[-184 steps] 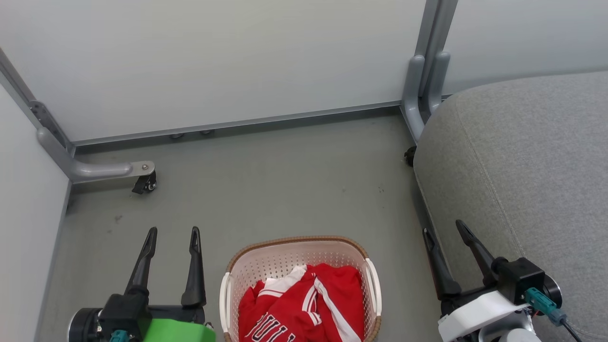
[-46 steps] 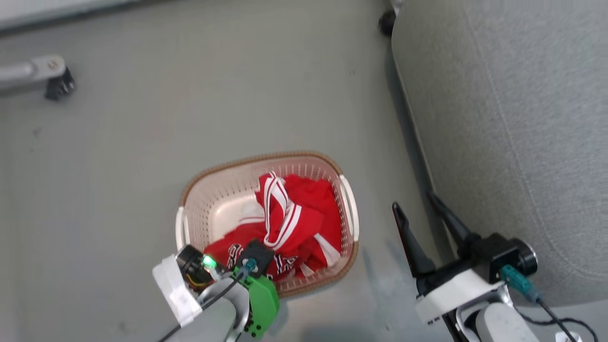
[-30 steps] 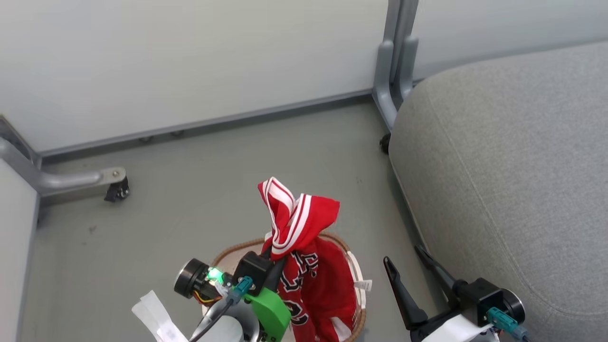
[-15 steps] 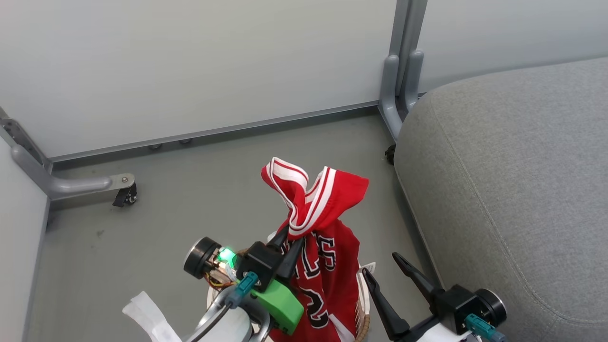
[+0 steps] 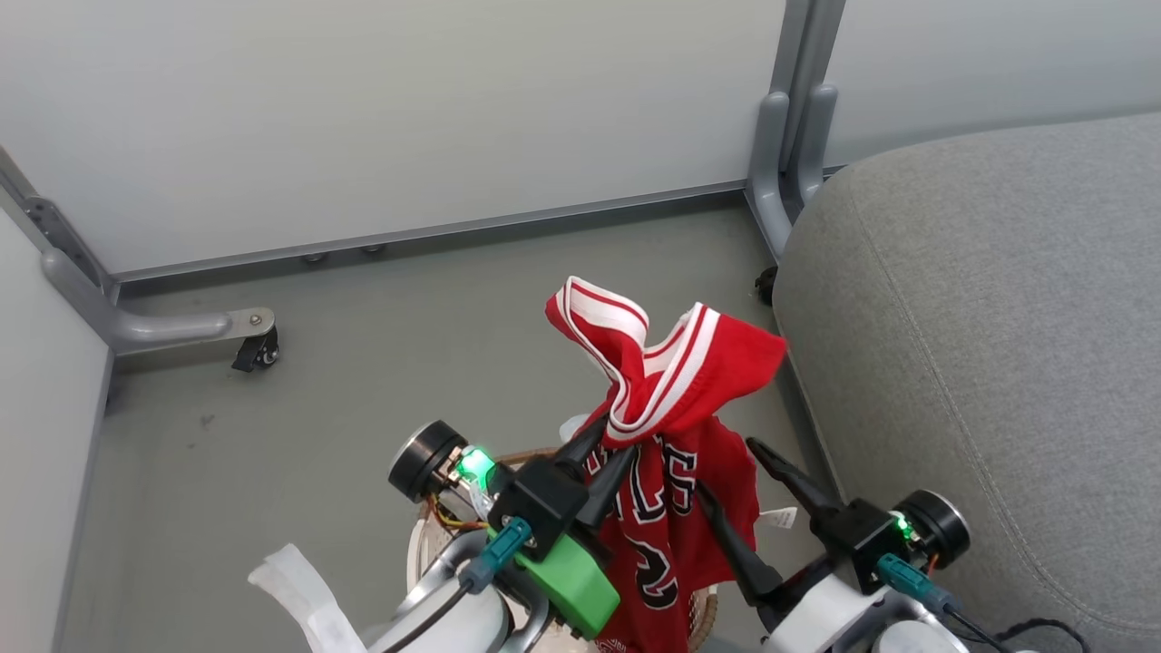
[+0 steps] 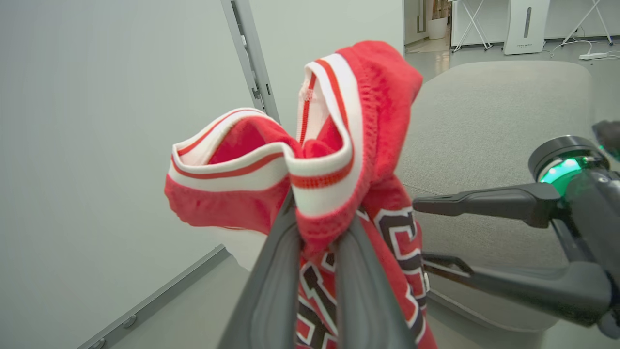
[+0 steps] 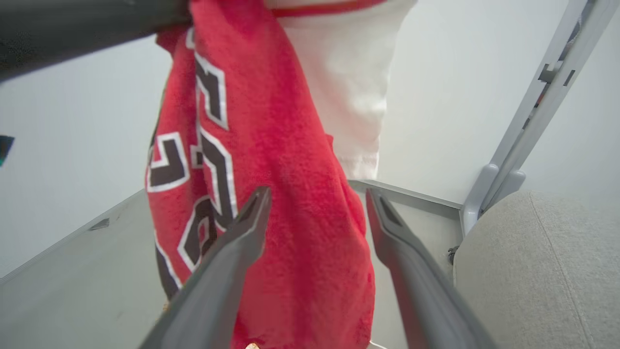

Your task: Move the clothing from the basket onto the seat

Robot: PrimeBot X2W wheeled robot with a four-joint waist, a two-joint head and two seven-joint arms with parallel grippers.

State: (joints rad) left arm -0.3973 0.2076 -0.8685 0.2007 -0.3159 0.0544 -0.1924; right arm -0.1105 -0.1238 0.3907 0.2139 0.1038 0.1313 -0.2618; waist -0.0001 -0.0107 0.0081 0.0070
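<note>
Clenching my left hand [image 5: 609, 442] on the jersey [image 5: 671, 381] at its white-trimmed edge, I have it hanging above the basket [image 5: 703, 609]; my right hand [image 5: 724, 467] is released, spread wide just beside the cloth; the seat [image 5: 980, 345] lies right of the basket.

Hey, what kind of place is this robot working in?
Likely an indoor lab or office test bay: pale partition panels on castered grey metal frames, a grey floor, and a grey upholstered seat.

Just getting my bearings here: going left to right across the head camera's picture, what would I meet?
In order: black caster wheel, left gripper, red jersey, grey seat.
</note>
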